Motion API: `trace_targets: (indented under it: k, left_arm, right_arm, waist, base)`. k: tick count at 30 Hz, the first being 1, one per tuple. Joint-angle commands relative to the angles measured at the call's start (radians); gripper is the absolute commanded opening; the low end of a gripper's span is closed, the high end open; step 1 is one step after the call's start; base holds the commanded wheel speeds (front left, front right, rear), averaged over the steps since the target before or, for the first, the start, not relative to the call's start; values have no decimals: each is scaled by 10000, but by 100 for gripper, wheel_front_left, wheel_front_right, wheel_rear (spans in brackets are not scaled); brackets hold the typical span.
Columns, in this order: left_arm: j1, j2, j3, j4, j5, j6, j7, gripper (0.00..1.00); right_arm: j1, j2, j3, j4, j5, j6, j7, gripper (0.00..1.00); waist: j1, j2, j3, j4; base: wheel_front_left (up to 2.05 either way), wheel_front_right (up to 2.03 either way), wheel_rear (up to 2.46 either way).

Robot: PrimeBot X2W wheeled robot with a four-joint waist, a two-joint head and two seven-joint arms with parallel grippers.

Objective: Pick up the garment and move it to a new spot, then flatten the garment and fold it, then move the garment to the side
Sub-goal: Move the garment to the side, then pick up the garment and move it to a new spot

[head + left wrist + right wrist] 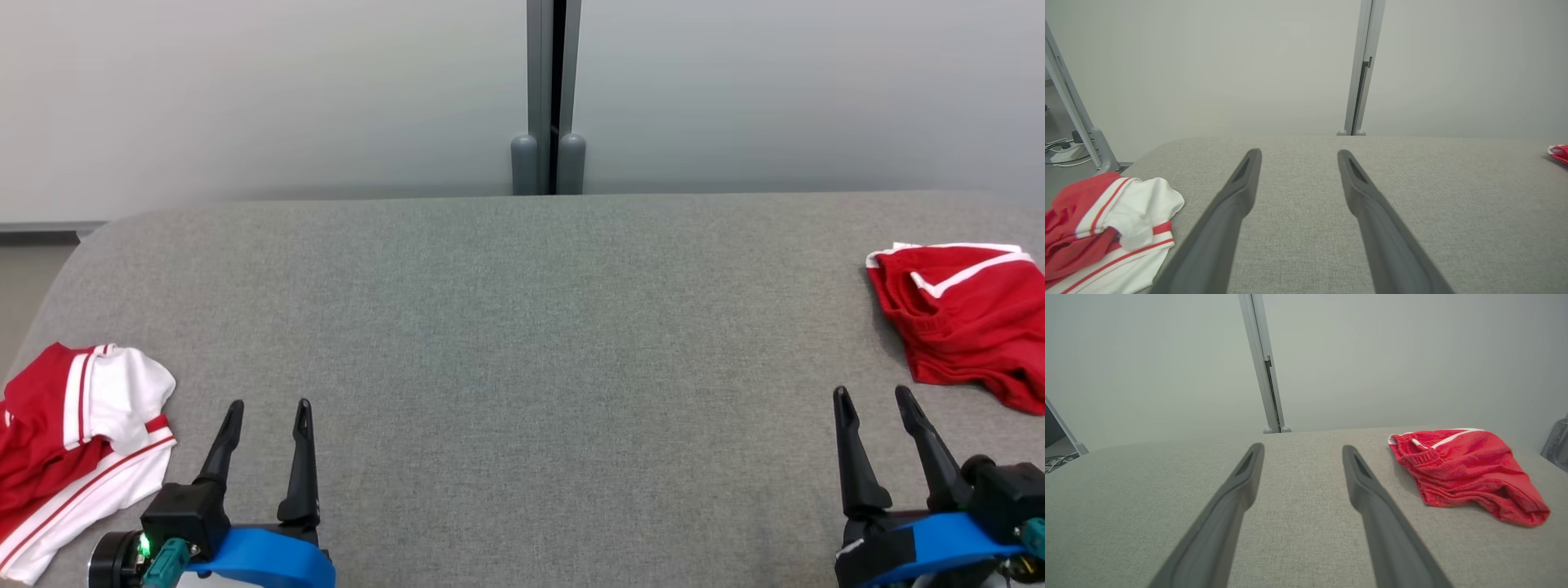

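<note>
Two crumpled garments lie on the grey fabric-covered table (522, 343). A red-and-white striped garment (82, 441) (1114, 224) is bunched at the near left corner, just left of my left gripper (270, 403) (1298, 152). An all-red garment with white trim (963, 318) (1461, 469) lies at the right edge, just beyond and to the right of my right gripper (872, 392) (1302, 446). Both grippers hover low over the near edge, open, with nothing between their fingers. The red garment's tip (1560, 153) peeks in at the far right of the left wrist view.
A pale wall with a grey vertical post (549, 98) stands right behind the table's far edge. The table's left corner is rounded, with floor, a metal leg and cables (1061, 151) beyond it. Bare grey cloth spans the whole middle between the grippers.
</note>
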Motion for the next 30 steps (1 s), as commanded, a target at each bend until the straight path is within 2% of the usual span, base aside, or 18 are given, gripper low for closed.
trace_targets:
  k: [1, 9, 22, 25, 30]
  left_arm:
    - [61, 39, -12, 11, -21, -63, 29, 100]
    - [328, 325, -199, 22, 111, -138, 206, 100]
    - [189, 442, -334, -40, 171, -75, 133, 100]
    - [-85, 440, -351, -21, 203, -120, 84, 100]
    - [-671, 185, -413, 252, 207, -203, -115, 100]
  right_arm:
    - [194, -7, -30, -73, 63, 2, 41, 100]
    - [948, -5, -172, -468, 301, 2, 341, 100]
    - [1081, -4, -239, -816, 375, 2, 495, 100]
    - [1046, -4, -224, -935, 333, 2, 532, 100]
    - [884, -2, -63, -1261, 287, 4, 661, 100]
  waist:
    - [2, 3, -106, -75]
    - [2, 3, -494, -109]
    - [2, 3, -526, 37]
    - [2, 3, -383, 383]
    - [2, 3, -147, 1510]
  base:
    - [0, 0, 0]
    - [0, 0, 0]
    - [0, 0, 0]
    - [0, 0, 0]
    - [0, 0, 0]
